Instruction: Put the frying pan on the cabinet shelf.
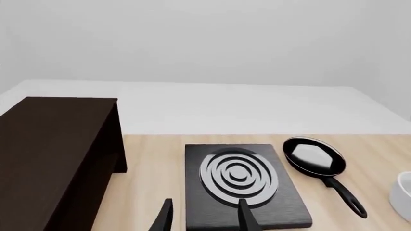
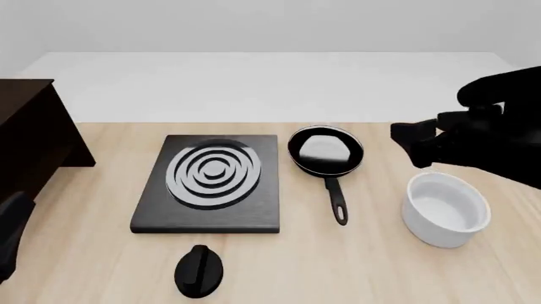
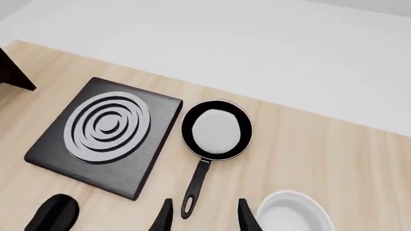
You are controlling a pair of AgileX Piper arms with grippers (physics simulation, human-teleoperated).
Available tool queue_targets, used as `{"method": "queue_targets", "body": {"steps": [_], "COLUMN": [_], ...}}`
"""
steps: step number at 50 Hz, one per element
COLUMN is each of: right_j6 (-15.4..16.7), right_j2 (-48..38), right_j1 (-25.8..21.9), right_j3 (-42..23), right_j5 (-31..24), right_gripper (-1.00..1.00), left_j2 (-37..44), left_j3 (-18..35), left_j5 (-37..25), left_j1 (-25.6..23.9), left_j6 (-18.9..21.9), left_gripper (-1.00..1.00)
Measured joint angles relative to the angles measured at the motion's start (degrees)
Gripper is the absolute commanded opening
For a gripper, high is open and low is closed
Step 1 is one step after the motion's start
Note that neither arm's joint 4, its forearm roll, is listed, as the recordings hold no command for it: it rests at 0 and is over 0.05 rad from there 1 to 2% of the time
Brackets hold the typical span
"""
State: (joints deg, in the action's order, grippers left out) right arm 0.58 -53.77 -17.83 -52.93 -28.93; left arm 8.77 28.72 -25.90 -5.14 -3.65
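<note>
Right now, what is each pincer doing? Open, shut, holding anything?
Left pincer: open, holding nothing, left of the hob.
Right pincer: open, holding nothing, right of the frying pan.

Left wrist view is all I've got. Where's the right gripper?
Observer: The right gripper is open, raised off the table, right of the frying pan.
Operator: The bowl's cut off for me. Anything in it?
Observer: The white bowl looks empty. It stands right of the pan's handle, apart from it.
Operator: Anything nearer than the hob?
Observer: A small black knob-like object lies on the table just on the near side of the hob.
</note>
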Motion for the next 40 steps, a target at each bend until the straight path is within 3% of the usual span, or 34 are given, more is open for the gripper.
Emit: {"method": "queue_targets", "body": {"steps": [28,40], "right_j6": [1.47,3.56], "right_j2": [-14.03,-20.47], "right_j1": [-0.96,-0.87], "right_j3": [-7.67,-11.35], "right_j5": [-4.33,-6.84], "right_gripper": [1.0,1.0], "left_j2": [0.74,0.37], "left_j3": [0.47,0.93], "left_j5": [0.12,-0.48], "left_j1": [0.47,0.19], "left_j6": [0.11,0.92], "left_gripper": [1.0,1.0]}}
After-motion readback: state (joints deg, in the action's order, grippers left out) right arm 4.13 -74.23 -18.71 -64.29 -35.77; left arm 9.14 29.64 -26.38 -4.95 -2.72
